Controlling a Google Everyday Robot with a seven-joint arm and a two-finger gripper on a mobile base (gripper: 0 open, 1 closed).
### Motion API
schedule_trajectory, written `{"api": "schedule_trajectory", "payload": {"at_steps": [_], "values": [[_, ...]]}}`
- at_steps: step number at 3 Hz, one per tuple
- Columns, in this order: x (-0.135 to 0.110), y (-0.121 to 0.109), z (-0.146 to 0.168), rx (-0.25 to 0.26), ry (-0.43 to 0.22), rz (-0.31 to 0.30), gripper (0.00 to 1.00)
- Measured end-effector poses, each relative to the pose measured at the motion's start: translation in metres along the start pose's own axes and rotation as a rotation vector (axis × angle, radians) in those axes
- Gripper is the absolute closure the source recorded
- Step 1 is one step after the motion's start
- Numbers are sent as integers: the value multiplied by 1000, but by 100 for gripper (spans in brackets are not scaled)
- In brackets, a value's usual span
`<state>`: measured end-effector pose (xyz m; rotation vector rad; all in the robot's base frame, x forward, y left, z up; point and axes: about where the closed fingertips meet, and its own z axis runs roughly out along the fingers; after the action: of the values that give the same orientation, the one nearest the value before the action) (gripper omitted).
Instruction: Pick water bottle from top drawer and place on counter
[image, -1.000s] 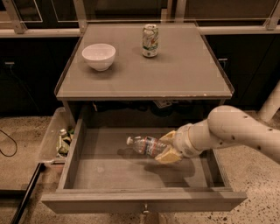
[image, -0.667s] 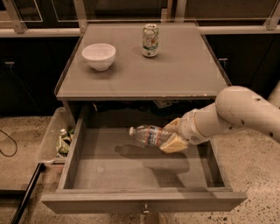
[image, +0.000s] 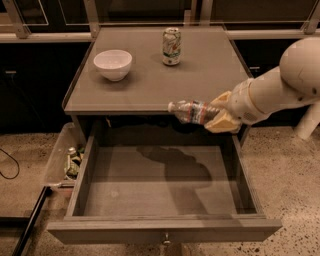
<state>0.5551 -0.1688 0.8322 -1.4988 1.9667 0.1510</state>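
My gripper (image: 216, 114) is shut on the water bottle (image: 192, 111), a clear ribbed bottle with a red-and-blue label. It holds the bottle on its side, cap pointing left, in the air over the front edge of the counter (image: 150, 85). The white arm reaches in from the right. The top drawer (image: 165, 225) is pulled wide open below, and its grey-brown floor is bare, with the arm's shadow on it. A small metal knob shows on its front panel.
A white bowl (image: 113, 64) stands on the counter's left half. A green-and-white soda can (image: 171, 46) stands at the counter's back centre. A clear plastic bin (image: 67, 160) with small items sits on the floor left of the drawer.
My gripper has lifted the water bottle up out of the drawer to the level of the counter's front edge. The drawer is now empty.
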Motion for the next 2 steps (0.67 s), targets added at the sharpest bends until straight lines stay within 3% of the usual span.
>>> {"api": "schedule_trajectory", "payload": {"at_steps": [1, 2], "values": [[-4, -38, -37, 84, -16, 6, 100], [-4, -38, -37, 84, -16, 6, 100]]}}
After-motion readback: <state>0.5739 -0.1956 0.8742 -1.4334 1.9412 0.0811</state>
